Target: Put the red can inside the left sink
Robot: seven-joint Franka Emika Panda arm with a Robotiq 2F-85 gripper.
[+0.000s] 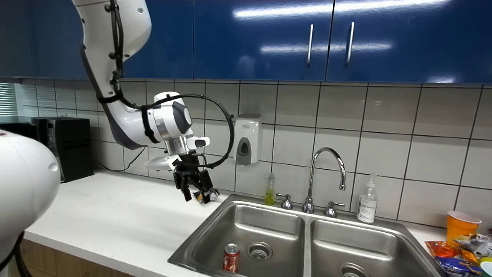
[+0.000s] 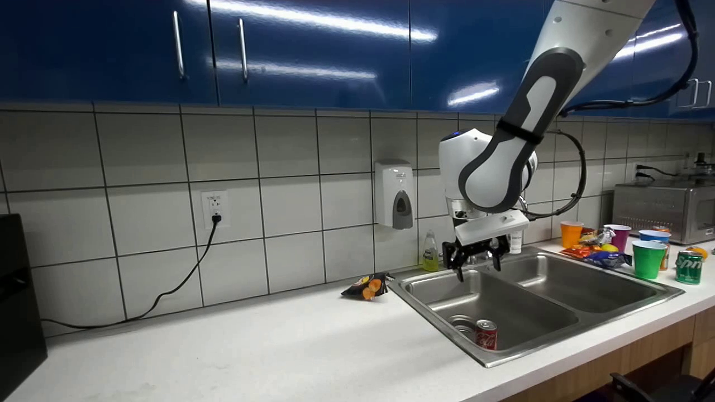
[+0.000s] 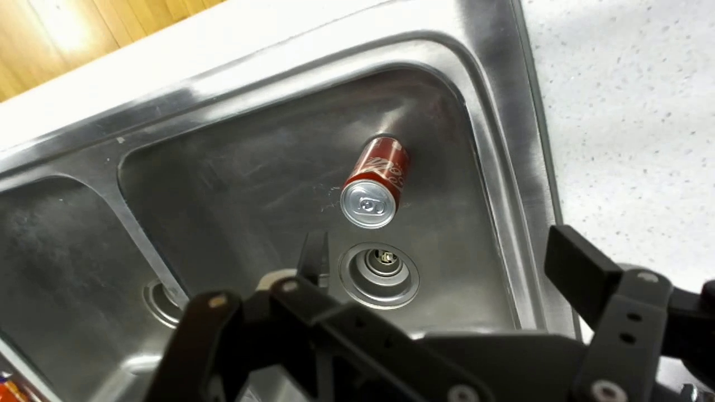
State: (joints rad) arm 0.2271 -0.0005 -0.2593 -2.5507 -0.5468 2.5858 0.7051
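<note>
One red can (image 3: 380,173), upright in the left sink (image 3: 251,162), below and ahead of my wide-spread, empty jaws: liable to topple should I brush it.

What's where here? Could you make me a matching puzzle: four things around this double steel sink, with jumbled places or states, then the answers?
Things
1. red cylindrical drink can
2. black two-fingered hand
3. white-and-grey plastic dispenser
4. orange tapered cup

Places or states
A. mounted on the pale tiled wall
B. on the white counter, beside shiny coloured packets
C. standing inside the left stainless steel basin
D. open, holding nothing

Pairs: 1-C, 2-D, 3-A, 4-B
</note>
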